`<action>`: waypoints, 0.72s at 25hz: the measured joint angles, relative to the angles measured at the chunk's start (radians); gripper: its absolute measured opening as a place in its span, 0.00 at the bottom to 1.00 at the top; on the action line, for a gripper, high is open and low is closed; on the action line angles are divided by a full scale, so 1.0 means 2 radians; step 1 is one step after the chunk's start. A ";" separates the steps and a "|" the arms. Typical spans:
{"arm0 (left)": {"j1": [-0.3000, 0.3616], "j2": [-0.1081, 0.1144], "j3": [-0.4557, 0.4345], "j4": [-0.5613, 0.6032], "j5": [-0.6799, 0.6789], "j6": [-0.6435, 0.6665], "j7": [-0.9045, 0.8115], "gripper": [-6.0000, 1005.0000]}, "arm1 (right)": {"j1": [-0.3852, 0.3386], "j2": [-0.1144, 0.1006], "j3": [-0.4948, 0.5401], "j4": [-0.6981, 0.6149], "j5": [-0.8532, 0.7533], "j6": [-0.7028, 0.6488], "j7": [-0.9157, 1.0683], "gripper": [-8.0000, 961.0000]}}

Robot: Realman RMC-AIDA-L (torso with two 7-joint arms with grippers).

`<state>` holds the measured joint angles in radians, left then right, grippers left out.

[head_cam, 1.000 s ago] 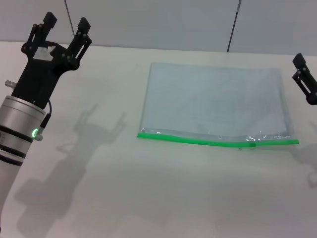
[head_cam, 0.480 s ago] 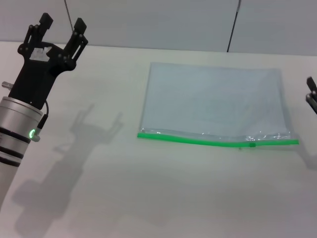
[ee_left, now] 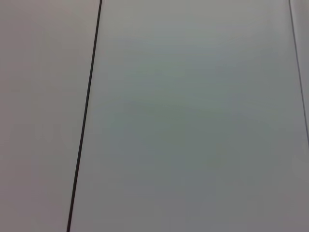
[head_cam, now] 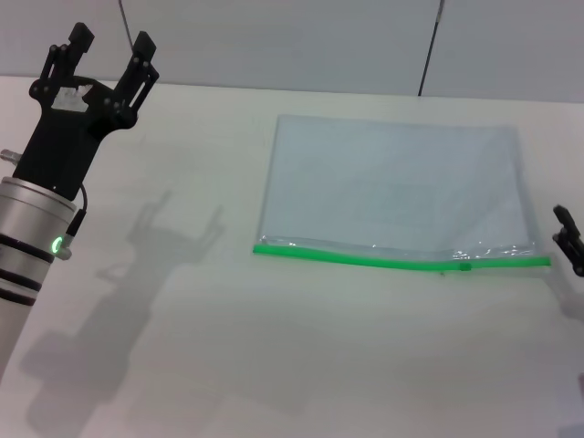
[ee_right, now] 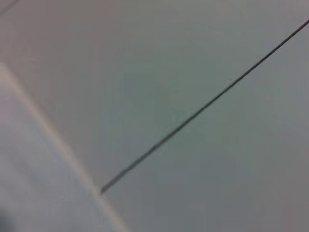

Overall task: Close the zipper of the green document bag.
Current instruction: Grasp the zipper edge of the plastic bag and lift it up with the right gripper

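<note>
The green document bag (head_cam: 397, 187) lies flat on the white table, a translucent pale pouch right of centre in the head view. Its zipper (head_cam: 365, 258) runs as a bright green strip along the bag's near edge, with a small green slider tab (head_cam: 464, 266) toward the right end. My left gripper (head_cam: 108, 46) is raised at the far left, well away from the bag, fingers spread open and empty. Only a black tip of my right gripper (head_cam: 568, 237) shows at the right border, just beyond the zipper's right end. Both wrist views show wall panels, the right one also the table's edge.
The white table (head_cam: 237, 347) stretches in front of and left of the bag. A grey panelled wall (head_cam: 292, 36) with dark seams stands behind the table's far edge.
My right gripper has dropped down the right border, from level with the bag's far corner to beside the zipper's end. My left gripper drifted slightly left.
</note>
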<state>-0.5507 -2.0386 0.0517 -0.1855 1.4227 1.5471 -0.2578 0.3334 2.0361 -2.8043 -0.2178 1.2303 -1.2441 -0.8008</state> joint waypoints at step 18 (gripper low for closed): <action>0.001 0.000 -0.001 0.000 -0.001 -0.001 0.000 0.81 | -0.019 0.003 -0.004 -0.028 0.032 0.054 -0.171 0.82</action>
<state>-0.5478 -2.0386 0.0506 -0.1855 1.4203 1.5461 -0.2577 0.2946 2.0416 -2.8118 -0.2746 1.2941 -1.1368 -1.1432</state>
